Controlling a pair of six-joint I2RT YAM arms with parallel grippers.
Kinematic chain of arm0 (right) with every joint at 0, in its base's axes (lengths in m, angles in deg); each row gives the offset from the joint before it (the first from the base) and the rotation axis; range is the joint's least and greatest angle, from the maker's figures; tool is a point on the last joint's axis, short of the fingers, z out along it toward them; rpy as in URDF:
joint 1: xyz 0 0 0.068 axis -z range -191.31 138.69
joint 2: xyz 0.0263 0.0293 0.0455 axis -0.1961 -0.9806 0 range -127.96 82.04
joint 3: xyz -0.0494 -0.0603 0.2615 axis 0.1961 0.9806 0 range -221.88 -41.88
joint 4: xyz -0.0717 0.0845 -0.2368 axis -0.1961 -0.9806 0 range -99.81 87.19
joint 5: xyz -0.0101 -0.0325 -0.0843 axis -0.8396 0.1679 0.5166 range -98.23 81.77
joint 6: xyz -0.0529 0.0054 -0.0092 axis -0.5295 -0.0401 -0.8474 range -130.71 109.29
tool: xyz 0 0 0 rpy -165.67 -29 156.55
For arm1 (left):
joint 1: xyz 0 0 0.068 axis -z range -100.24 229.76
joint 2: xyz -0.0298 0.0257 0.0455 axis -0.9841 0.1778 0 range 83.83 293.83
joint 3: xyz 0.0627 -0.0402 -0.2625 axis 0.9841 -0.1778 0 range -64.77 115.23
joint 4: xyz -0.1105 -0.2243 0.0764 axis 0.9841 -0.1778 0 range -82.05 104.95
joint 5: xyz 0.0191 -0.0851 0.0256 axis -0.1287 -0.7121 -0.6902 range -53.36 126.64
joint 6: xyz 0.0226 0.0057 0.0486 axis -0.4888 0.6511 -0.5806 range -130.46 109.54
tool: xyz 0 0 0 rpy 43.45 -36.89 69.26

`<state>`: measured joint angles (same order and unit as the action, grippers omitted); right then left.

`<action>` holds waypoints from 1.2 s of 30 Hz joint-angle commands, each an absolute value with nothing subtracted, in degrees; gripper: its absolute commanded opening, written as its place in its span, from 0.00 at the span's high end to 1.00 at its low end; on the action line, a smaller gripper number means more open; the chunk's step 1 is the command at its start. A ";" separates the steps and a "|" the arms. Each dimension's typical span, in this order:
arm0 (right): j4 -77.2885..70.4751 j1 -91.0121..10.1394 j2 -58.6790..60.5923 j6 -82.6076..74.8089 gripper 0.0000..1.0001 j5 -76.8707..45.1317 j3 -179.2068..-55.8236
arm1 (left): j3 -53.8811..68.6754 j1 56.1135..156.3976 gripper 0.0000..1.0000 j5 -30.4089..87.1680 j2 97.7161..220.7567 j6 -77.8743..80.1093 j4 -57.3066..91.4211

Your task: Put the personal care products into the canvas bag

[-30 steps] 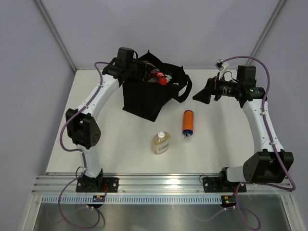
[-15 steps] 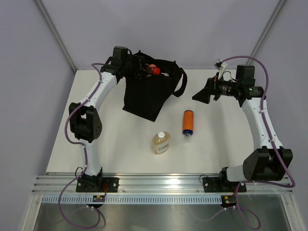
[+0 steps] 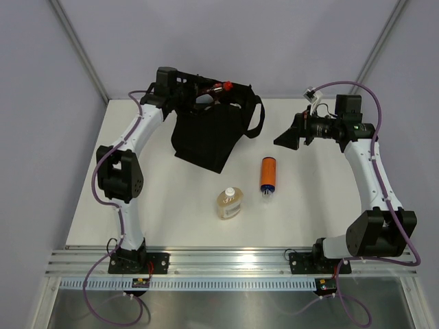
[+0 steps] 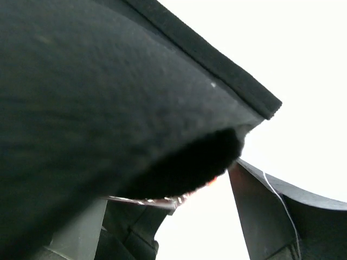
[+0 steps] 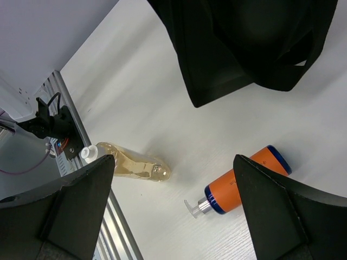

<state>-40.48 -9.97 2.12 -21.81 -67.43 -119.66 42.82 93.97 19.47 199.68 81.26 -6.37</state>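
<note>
The black canvas bag stands at the back of the table, also seen in the right wrist view. My left gripper is at its top rim, jaws wide apart, with black fabric filling its view. A small red product shows at the rim by the fingertips; I see only a red glint behind a fold, so contact is unclear. An orange cylinder bottle lies and a squat amber bottle stands on the table. My right gripper hangs open above them, empty.
The bag's loop handle droops over its right side. The white table ends at an aluminium rail near the arm bases. Grey walls close in the back and sides.
My left gripper has drawn back from the bag's mouth while its jaws widened. The red product and the bag's top edge shifted back with it. The right arm stayed still.
</note>
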 commanded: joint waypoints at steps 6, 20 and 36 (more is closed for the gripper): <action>-44.29 -9.82 1.09 -27.49 0.00 -67.56 -121.51 | 41.22 92.59 0.09 16.78 192.12 76.55 -3.24; -45.89 -14.47 -2.60 -25.34 0.00 -53.52 -123.19 | 37.45 92.59 0.03 11.60 184.90 63.73 -3.51; -32.45 -21.59 -6.72 9.93 0.01 -33.08 -105.71 | 24.36 93.29 0.01 10.81 170.50 23.22 4.75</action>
<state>-37.99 -21.27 -4.66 0.92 -32.72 -108.56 26.21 93.56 9.86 175.20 33.28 -1.17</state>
